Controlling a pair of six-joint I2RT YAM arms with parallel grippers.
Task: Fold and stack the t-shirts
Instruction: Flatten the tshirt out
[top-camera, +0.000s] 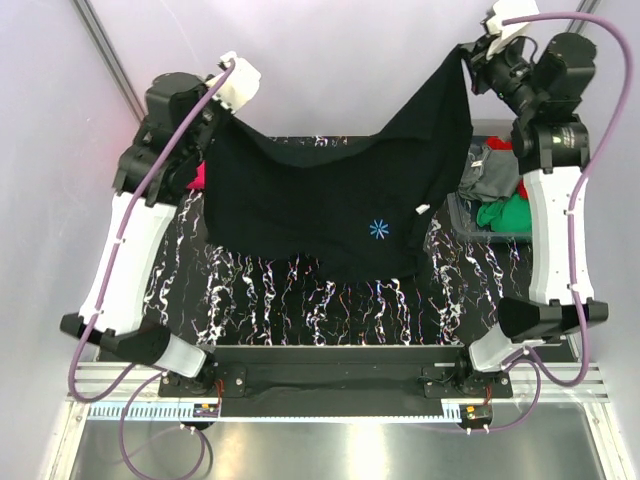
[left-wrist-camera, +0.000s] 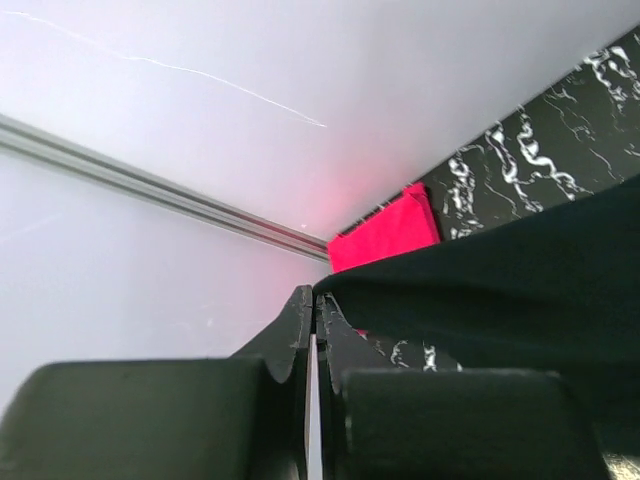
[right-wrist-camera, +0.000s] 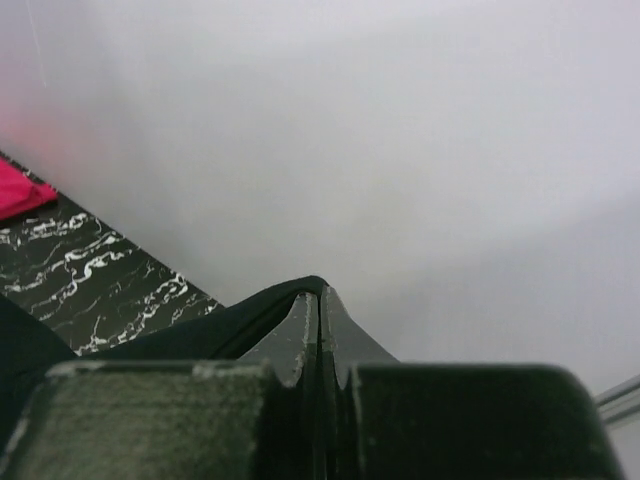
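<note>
I'm watching the left gripper (top-camera: 232, 115) and right gripper (top-camera: 465, 55) pinching tight on corners of the big soft black cloth t-shirt (top-camera: 330, 200) hanging over the black marbled table (top-camera: 300, 310), and one thin corner may be slipping out and dropping it crumpled.

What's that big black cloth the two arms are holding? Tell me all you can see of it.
It is a black t-shirt, soft thin-looking cloth, plain but for a tiny light-blue asterisk mark and a small white tag. It hangs spread and sagging: the left gripper pinches one upper corner, the right gripper the other. Its wavy lower edge hangs over the marbled table; contact there is unclear.
</note>
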